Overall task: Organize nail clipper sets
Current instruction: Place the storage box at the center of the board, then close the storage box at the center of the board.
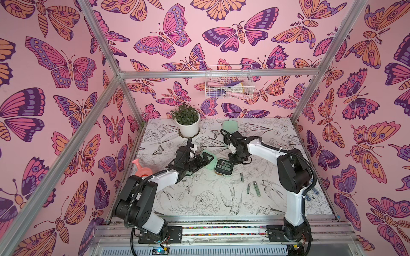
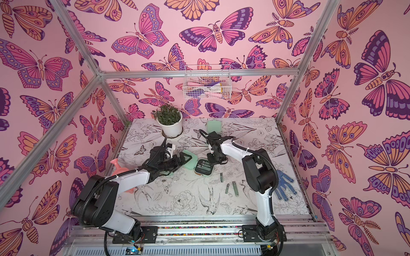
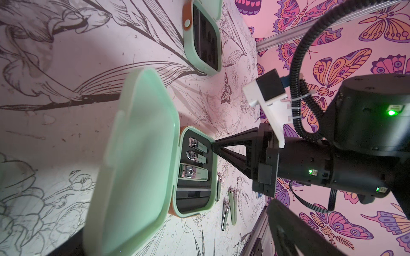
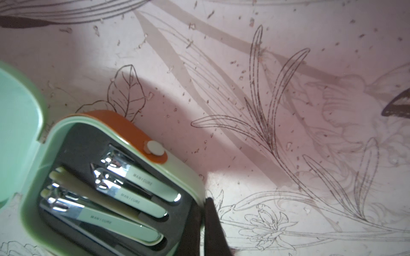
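An open mint-green case (image 1: 224, 169) lies mid-table, its black tray holding three clippers (image 4: 133, 199). Its lid (image 3: 133, 155) stands raised toward my left gripper (image 1: 203, 163), which is open, with one finger (image 3: 286, 223) showing beside the lid. My right gripper (image 1: 236, 160) points down at the case's far side, shut on its rim (image 4: 200, 206), one finger inside the wall and one outside. Three loose clippers (image 1: 249, 188) lie on the table in front of the case. A second open case (image 3: 202, 37) lies further back, partly hidden under my right arm in both top views.
A potted plant (image 1: 187, 120) stands at the back left. A pink watering can (image 1: 143, 169) sits behind my left arm. A blue dotted glove (image 2: 284, 184) lies at the right edge. A wire basket (image 1: 228, 84) hangs on the back wall.
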Robot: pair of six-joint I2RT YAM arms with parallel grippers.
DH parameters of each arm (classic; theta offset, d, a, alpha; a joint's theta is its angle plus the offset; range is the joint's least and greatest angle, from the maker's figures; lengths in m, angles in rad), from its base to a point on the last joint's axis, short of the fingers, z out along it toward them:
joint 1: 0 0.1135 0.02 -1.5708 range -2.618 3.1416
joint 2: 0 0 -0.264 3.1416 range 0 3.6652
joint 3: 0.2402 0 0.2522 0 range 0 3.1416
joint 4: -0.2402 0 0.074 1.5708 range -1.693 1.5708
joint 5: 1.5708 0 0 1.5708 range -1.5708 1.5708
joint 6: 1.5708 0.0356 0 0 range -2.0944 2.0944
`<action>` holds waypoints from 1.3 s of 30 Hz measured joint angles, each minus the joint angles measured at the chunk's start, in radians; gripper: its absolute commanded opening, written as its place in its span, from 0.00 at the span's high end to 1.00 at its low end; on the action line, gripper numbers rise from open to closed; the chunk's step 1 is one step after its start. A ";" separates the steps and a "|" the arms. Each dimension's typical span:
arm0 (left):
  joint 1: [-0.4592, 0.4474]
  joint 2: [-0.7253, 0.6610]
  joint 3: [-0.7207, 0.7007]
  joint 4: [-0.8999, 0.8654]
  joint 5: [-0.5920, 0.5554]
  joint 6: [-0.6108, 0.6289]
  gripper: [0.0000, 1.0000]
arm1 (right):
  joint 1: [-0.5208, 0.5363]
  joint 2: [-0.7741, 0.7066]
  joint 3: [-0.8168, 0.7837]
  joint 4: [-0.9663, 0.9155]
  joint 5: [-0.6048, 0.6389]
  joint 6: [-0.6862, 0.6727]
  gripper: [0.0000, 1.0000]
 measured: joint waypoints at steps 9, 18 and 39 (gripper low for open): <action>-0.039 -0.002 0.000 0.000 0.000 0.029 0.06 | 0.013 0.008 0.032 -0.043 0.046 0.001 0.95; -0.067 -0.006 0.001 -0.003 -0.001 0.043 0.06 | 0.013 0.016 0.053 -0.049 0.050 0.028 0.65; -0.068 -0.064 0.056 -0.106 -0.008 0.109 0.05 | 0.011 -0.237 -0.349 0.238 -0.150 0.484 0.42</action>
